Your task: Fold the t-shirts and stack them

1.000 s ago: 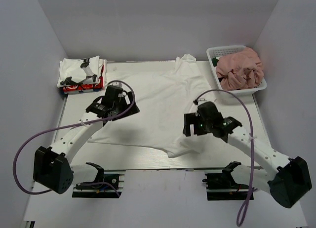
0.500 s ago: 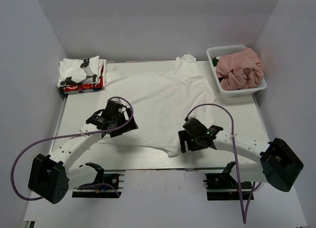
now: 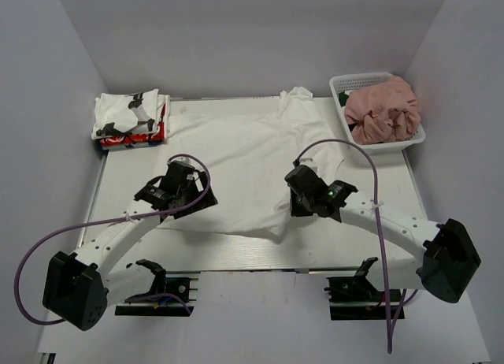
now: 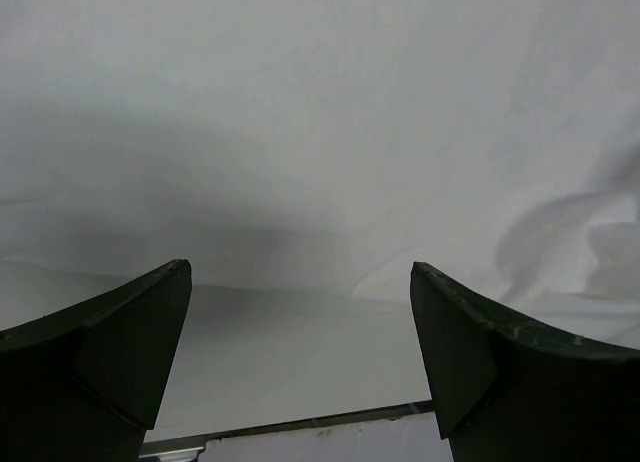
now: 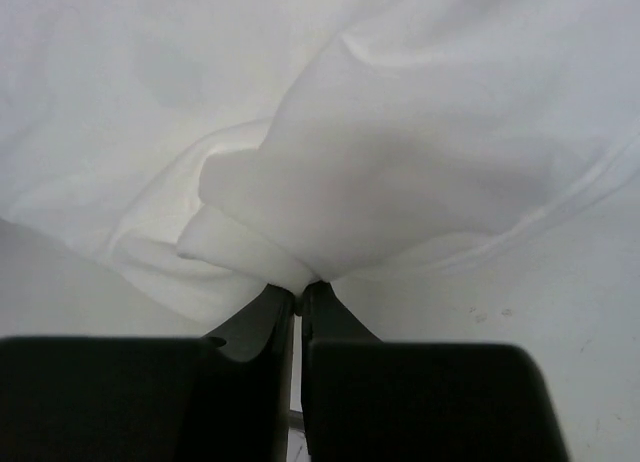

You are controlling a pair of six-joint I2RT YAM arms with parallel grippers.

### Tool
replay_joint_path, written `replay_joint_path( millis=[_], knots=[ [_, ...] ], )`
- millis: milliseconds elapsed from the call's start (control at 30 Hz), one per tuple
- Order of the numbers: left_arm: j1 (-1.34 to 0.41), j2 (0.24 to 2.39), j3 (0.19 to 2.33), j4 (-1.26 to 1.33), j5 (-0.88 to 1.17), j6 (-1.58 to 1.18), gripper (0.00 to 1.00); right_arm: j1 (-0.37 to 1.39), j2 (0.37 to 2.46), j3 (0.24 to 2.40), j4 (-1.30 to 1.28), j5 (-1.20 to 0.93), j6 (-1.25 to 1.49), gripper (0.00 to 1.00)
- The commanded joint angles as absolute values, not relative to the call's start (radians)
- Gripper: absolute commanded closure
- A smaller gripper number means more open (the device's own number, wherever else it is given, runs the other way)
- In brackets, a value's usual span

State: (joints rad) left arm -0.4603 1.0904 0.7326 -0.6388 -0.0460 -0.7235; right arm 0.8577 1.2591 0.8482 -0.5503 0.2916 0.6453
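Note:
A large white t-shirt (image 3: pixel 244 147) lies spread flat across the table's middle. My right gripper (image 3: pixel 297 207) is shut on a bunched fold of its near right hem (image 5: pixel 260 257), and the cloth puckers up from the closed fingertips (image 5: pixel 298 287). My left gripper (image 3: pixel 174 196) hovers open over the shirt's near left hem (image 4: pixel 320 112), nothing between its fingers (image 4: pixel 300 272). At the far left sits a folded white t-shirt with black patches (image 3: pixel 130 114) on a red one (image 3: pixel 124 140).
A white mesh basket (image 3: pixel 383 146) at the far right holds a dusty pink t-shirt (image 3: pixel 382 108) and a bit of dark green cloth (image 3: pixel 344 99). The table's near edge (image 4: pixel 300 422) runs just below the left fingers. White walls enclose the table.
My right gripper has closed on the shirt's near right hem. My left arm has shifted a little towards the near edge, still open.

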Motion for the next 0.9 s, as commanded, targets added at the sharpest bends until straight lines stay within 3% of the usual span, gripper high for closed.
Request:
replay_joint_path(
  millis=[0,167,267,300,333,367,433,500,567,700,867],
  knots=[
    [-0.445,1.147,0.797,-0.621,-0.106,-0.723,0.0,0.847,1.302,1.01,-0.611,0.403,0.618,1.0],
    [-0.445,1.232,0.867,-0.621,-0.195,-0.736,0.0,0.787,1.505,1.189,-0.592,0.416,0.508,1.0],
    [-0.436,1.278,0.919,-0.637,-0.251,-0.736,0.0,0.74,1.707,1.4,-0.636,0.379,0.397,1.0],
    [-0.436,1.288,0.945,-0.65,-0.27,-0.736,0.0,0.732,1.856,1.558,-0.682,0.365,0.352,1.0],
    [-0.436,1.298,0.956,-0.66,-0.281,-0.736,0.0,0.713,1.905,1.619,-0.704,0.345,0.3,0.95],
    [-0.436,1.298,0.965,-0.67,-0.3,-0.736,0.0,0.698,2.004,1.738,-0.719,0.344,0.266,0.84],
    [-0.436,1.322,0.979,-0.686,-0.325,-0.749,0.0,0.684,2.139,1.938,-0.806,0.337,0.232,0.43],
    [-0.436,1.322,0.988,-0.707,-0.351,-0.758,0.0,0.681,2.238,2.129,-0.906,0.359,0.247,0.36],
    [-0.436,1.322,0.988,-0.729,-0.392,-0.781,0.0,0.687,2.223,2.084,-0.902,0.383,0.256,0.27],
    [-0.436,1.313,0.965,-0.742,-0.426,-0.804,0.0,0.687,2.007,1.653,-0.694,0.336,0.284,0.26],
    [-0.426,1.313,0.919,-0.742,-0.437,-0.822,0.0,0.658,1.781,1.353,-0.448,0.222,0.295,0.26]
  ],
)
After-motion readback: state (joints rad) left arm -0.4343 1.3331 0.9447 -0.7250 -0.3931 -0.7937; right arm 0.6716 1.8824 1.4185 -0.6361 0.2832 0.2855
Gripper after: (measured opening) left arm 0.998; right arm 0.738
